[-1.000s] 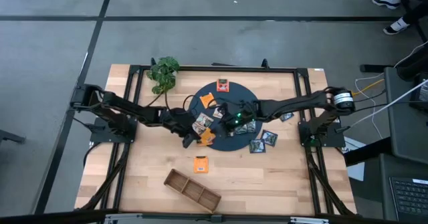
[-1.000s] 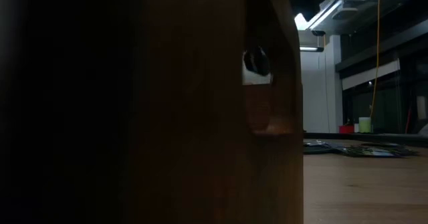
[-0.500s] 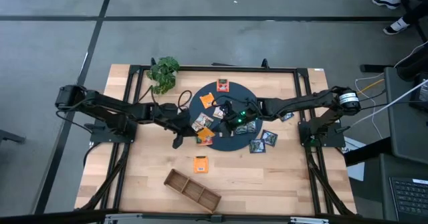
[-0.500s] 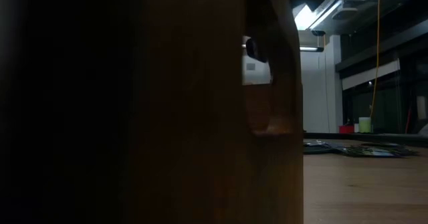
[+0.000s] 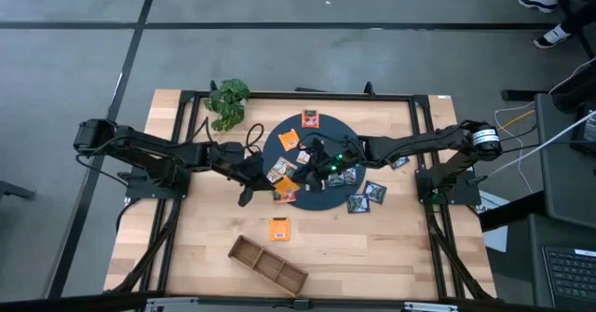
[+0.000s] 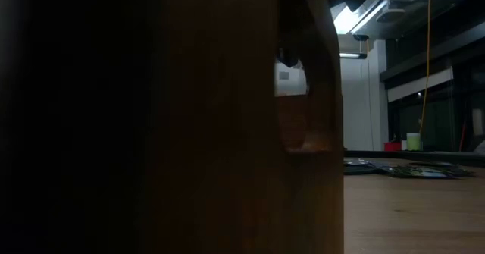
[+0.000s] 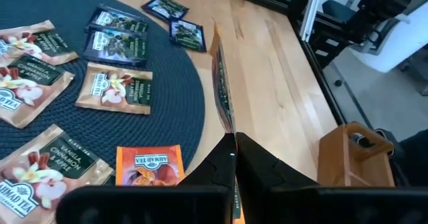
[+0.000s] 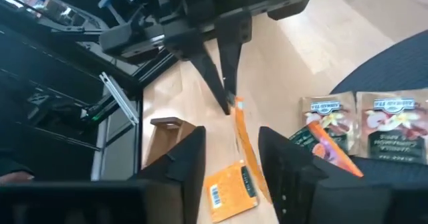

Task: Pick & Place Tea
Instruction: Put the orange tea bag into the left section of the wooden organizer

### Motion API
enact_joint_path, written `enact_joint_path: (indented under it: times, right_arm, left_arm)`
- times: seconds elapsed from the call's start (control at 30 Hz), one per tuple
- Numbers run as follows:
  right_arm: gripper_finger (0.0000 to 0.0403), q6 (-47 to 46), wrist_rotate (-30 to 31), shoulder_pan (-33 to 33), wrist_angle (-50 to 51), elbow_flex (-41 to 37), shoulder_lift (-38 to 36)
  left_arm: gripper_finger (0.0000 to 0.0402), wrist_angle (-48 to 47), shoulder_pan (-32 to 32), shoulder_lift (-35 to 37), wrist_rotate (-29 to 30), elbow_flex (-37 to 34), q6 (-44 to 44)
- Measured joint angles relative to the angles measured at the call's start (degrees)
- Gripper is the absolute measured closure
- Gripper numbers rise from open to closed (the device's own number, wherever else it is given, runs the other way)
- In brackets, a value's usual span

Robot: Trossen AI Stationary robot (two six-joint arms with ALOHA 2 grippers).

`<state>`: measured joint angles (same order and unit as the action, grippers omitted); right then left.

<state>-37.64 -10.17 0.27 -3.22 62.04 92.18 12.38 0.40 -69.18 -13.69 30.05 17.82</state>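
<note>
- The left gripper (image 7: 234,140) hung over the table (image 5: 372,247) at the left edge of the round mat (image 5: 346,130); its fingers (image 7: 257,162) were pressed together on an orange sachet (image 7: 221,83), held edge-on and clear of the surface.
- The right gripper (image 8: 231,154) hovered over the middle of the mat, facing the left gripper; its fingers (image 8: 287,164) stood apart with the edge of that sachet between them.
- Most of the tea (image 7: 115,89) lay flat on the mat, pale and orange sachets together.
- Dark sachets (image 5: 365,196) lay just off the mat's right edge.
- One orange packet (image 5: 279,228) lay alone on the table, between the mat and the tray (image 5: 268,264).
- A plant (image 5: 227,101) stood at the far left.
</note>
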Motion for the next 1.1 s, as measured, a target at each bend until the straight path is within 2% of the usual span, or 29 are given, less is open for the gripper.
enact_joint_path:
  times: [0.3,0.67,0.8,1.0,1.1]
  right_arm:
    - [0.0247,0.74,0.00,0.02,0.02,0.00,0.00]
    - [0.0249,0.71,0.00,0.02,-0.53,0.00,0.00]
    - [0.0284,0.78,-0.74,0.02,-0.82,0.00,0.00]
    - [0.0390,0.81,-2.41,0.02,-0.62,0.00,0.00]
    - [0.0393,0.80,-2.37,0.02,1.44,0.00,0.00]
  left_arm:
    - [0.0399,4.55,0.09,-0.03,0.20,0.01,0.01]
    - [0.0399,2.29,1.32,-1.73,0.30,4.98,-2.62]
    - [0.0399,-0.50,2.36,-2.58,-1.29,5.46,-2.22]
    - [0.0395,-0.48,2.38,-2.56,-1.47,5.46,1.67]
    - [0.0389,-0.49,2.73,-2.56,-1.26,5.46,6.39]
